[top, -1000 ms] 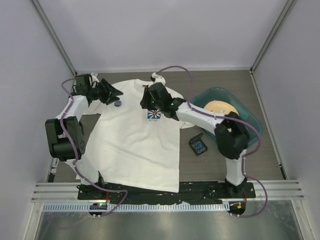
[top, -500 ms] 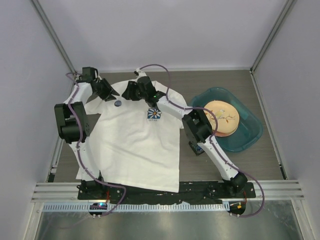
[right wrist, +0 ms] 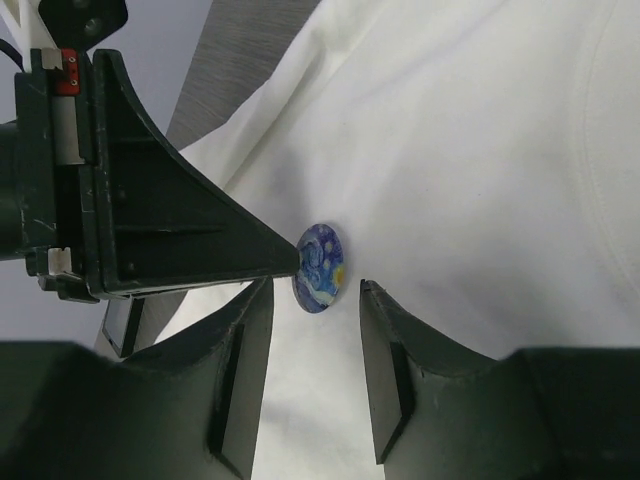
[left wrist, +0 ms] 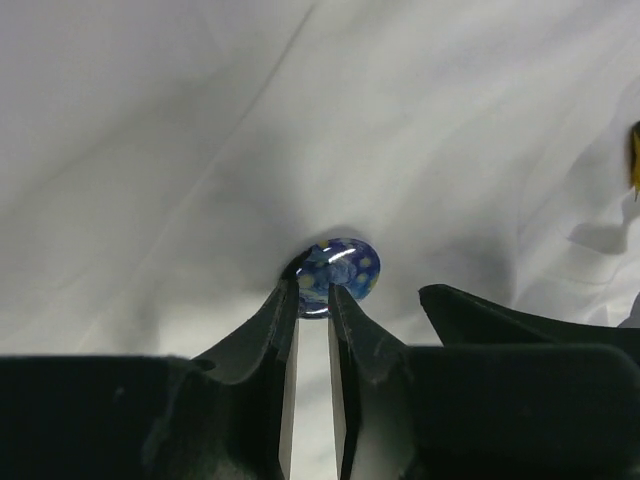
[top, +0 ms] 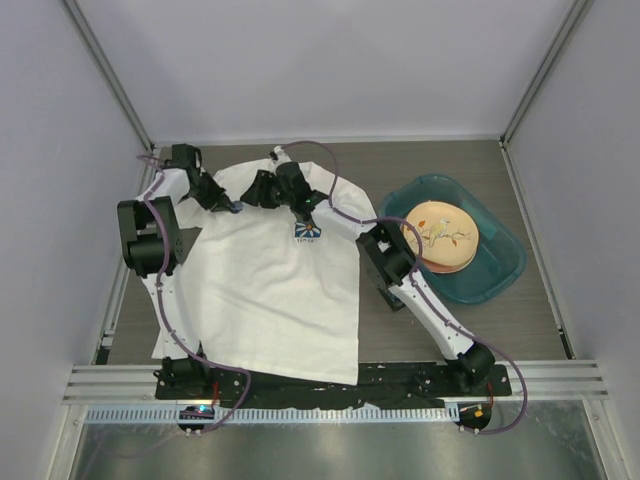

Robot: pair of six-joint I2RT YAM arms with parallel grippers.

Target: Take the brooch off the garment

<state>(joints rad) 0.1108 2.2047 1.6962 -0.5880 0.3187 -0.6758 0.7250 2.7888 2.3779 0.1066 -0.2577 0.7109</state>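
The white T-shirt (top: 270,290) lies flat on the table, its flower print (top: 308,231) on the chest. The small dark-blue brooch (top: 237,207) sits on the upper left chest. It shows in the left wrist view (left wrist: 338,272) and the right wrist view (right wrist: 321,266). My left gripper (top: 226,203) (left wrist: 313,288) has its fingers nearly together, pinching the brooch's near edge. My right gripper (top: 254,193) (right wrist: 318,288) is open, with its jaws standing either side of the brooch just short of it, facing the left gripper's fingertip (right wrist: 285,258).
A teal bin (top: 497,262) holding a cream plate (top: 440,235) stands at the right. My right arm stretches across the shirt's collar. The shirt's yellow neck label (left wrist: 634,155) is at the right edge of the left wrist view. The enclosure's walls stand close on the left and at the back.
The right arm has stretched left across the collar until its open gripper reached the brooch. The left gripper has moved in and closed on the brooch's edge.
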